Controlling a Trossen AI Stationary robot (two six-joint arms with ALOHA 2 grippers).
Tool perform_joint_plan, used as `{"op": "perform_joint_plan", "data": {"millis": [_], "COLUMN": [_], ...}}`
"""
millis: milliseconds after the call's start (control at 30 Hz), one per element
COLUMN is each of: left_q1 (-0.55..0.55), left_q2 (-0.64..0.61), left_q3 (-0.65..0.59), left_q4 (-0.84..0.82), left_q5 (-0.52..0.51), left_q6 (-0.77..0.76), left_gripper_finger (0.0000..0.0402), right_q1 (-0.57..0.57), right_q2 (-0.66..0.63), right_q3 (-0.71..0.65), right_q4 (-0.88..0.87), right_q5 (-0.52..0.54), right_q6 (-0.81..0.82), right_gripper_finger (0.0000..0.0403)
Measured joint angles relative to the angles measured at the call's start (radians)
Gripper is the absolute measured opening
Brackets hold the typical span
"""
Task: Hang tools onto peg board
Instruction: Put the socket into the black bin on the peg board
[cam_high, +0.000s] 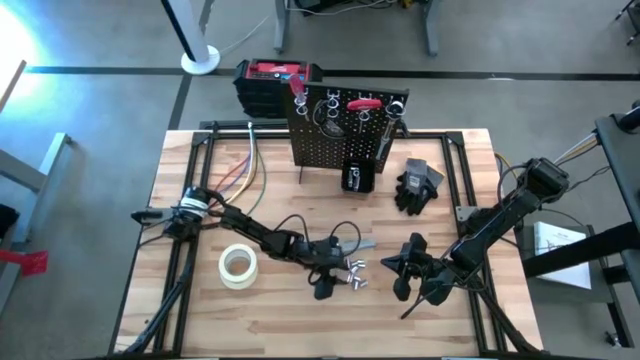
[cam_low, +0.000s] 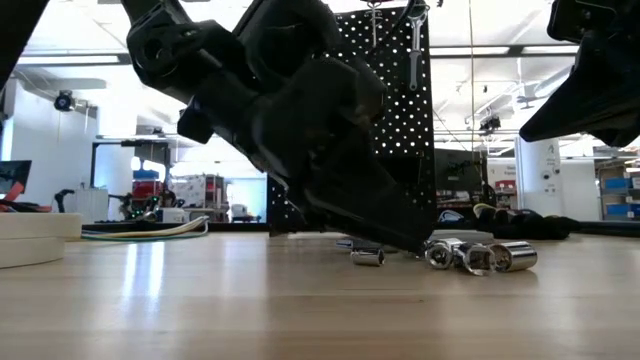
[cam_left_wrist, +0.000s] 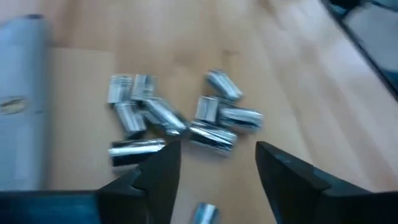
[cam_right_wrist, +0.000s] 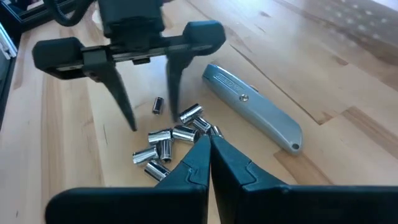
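A heap of short silvery bits (cam_right_wrist: 171, 140) was seen at the lower centre of the high view, on the wooden surface (cam_high: 300, 320). The black peg board (cam_high: 340, 130) stood upright at the upper centre, with tools hung along its top. In the low view, the bits were partly masked by the left tool (cam_right_wrist: 149, 115), spread wide and empty above them. The right tool (cam_right_wrist: 208, 149) was pressed shut, empty. A grey utility knife (cam_right_wrist: 252, 106) lay just beside the heap; a tape roll (cam_high: 238, 265) lay left.

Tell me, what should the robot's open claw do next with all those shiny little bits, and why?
Probably leave the silvery bits, move the left gripper to the grey utility knife and close on it. Its fingers stand open just above the pile on the table with nothing between them, while the right gripper waits shut beside the pile.
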Motion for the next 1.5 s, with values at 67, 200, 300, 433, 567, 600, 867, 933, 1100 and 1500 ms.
{"op": "perform_joint_plan", "data": {"millis": [67, 200, 300, 433, 567, 600, 867, 933, 1100, 1500], "left_q1": [0.000, 0.000, 0.000, 0.000, 0.001, 0.003, 0.009, 0.009, 0.011, 0.050], "left_q2": [0.000, 0.000, 0.000, 0.000, -0.001, -0.001, -0.004, -0.006, -0.006, 0.007], "left_q3": [0.000, 0.000, 0.000, 0.000, 0.000, 0.000, 0.000, 0.000, 0.000, -0.001], "left_q4": [-0.003, -0.015, -0.016, -0.017, -0.028, -0.033, -0.032, -0.028, -0.016, -0.050], "left_q5": [-0.060, -0.170, -0.208, -0.243, -0.281, -0.297, -0.542, -0.587, -0.640, -0.706], "left_q6": [-0.028, -0.033, -0.014, 0.033, 0.098, 0.105, 0.025, -0.015, -0.039, -0.093], "left_gripper_finger": [0.0214, 0.0231, 0.0233, 0.0233, 0.0233, 0.0233, 0.0233, 0.0233, 0.0232, 0.0230], "right_q1": [0.000, 0.000, 0.000, 0.000, 0.000, 0.000, 0.000, 0.000, 0.000, 0.000], "right_q2": [0.000, 0.000, 0.000, 0.000, 0.000, 0.000, 0.000, 0.000, 0.000, 0.000], "right_q3": [0.000, 0.000, 0.000, 0.000, 0.000, -0.001, -0.001, -0.001, -0.001, -0.001], "right_q4": [0.000, 0.000, 0.000, 0.000, -0.001, -0.001, -0.003, -0.003, -0.003, -0.003], "right_q5": [0.000, 0.000, 0.000, 0.000, 0.000, 0.000, 0.001, 0.001, 0.001, 0.003], "right_q6": [0.000, 0.000, 0.000, -0.001, -0.003, -0.003, -0.005, -0.003, -0.004, -0.002], "right_gripper_finger": [0.0002, 0.0002, 0.0002, 0.0002, 0.0002, 0.0002, 0.0002, 0.0002, 0.0002, 0.0002]}}
